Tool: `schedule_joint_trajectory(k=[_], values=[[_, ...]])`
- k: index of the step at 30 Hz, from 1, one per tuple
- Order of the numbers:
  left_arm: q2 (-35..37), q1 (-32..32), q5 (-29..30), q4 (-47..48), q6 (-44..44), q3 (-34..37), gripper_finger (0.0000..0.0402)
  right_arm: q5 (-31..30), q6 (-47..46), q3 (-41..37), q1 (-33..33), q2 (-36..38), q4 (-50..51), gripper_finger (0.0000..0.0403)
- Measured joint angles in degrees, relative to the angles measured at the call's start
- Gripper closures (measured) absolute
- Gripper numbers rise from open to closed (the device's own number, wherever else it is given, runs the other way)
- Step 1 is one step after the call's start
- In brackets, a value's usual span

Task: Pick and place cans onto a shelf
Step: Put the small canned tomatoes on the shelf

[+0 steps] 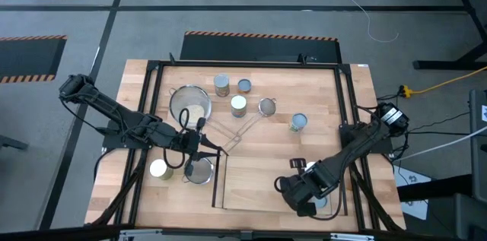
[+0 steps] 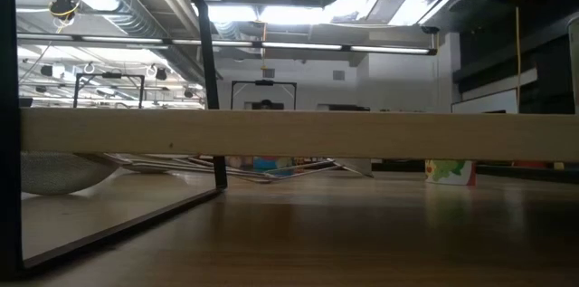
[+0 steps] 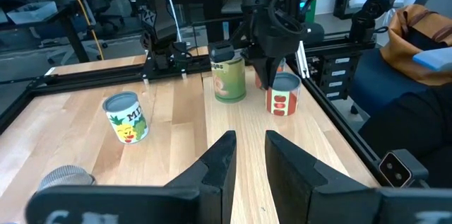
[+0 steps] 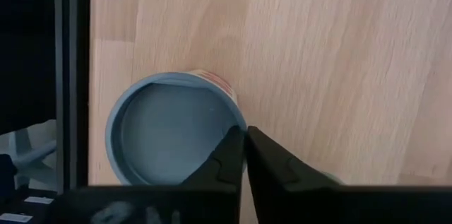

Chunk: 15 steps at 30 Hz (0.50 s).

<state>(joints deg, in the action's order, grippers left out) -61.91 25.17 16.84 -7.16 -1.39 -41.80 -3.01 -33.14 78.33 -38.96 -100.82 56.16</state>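
Cans are sitting in several places: going left to right in the high view, a white-topped can (image 1: pixel 160 169) is standing near the desk's front-left corner, the left hand (image 1: pixel 215 150) is hovering just beside it with its fingers (image 3: pixel 217 169) spread a little and pinching nothing, and a cluster of cans (image 1: pixel 238 105) is waiting toward the desk's back edge among the wire strainers (image 1: pixel 190 104). Farther right, one can (image 1: pixel 298 122) is standing alone toward the desk's right edge. The shelf (image 1: pixel 251 184) is lying along the front edge, and the right hand (image 1: pixel 304 195) is hanging over its right end with fingers closed on the rim of the blue-topped can (image 4: pixel 173 128) standing at the shelf's rail. Judging by this, a placement is finishing; the next move calls for letting go and lifting clear without tipping that can, then reaching for another.
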Motion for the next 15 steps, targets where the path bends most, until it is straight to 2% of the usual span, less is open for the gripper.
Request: schedule_joint_trajectory(k=[15], values=[[0.0, 0.0, 0.0, 0.0, 0.0, 0.0, 0.0333, -0.4, 0.5, 0.0, 0.1, 0.0, -0.1, 0.0296]])
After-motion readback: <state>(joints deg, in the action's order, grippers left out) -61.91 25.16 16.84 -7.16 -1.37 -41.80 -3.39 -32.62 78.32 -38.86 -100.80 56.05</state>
